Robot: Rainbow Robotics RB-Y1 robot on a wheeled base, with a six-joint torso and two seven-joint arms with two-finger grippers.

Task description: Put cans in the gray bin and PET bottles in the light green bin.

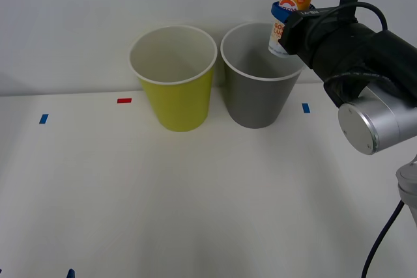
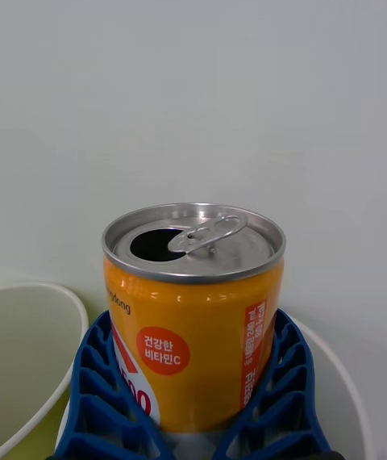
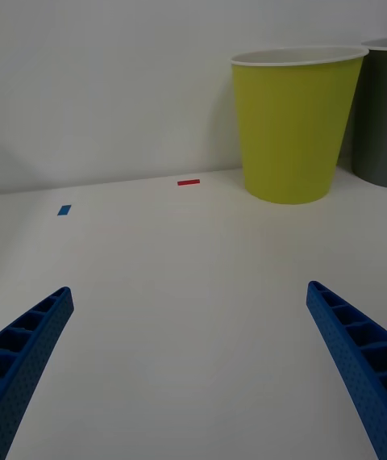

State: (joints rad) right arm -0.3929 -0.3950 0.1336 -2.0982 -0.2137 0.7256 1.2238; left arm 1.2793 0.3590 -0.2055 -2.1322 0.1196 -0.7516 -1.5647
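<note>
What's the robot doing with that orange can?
The right gripper is holding the can upright in its blue fingers, up in the air over the far right rim of the gray bin. The can's top is open. The light green bin stands right beside the gray one on the white table. The left gripper waits open, low over the table.

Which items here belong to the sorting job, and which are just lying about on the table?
Part of the job:
- can, upright, held by the right gripper above the gray bin's far right rim
- gray bin
- light green bin, standing left of the gray one
- left gripper, open, low over the table, idle

Just lying about:
- red tape mark
- blue tape marks
</note>
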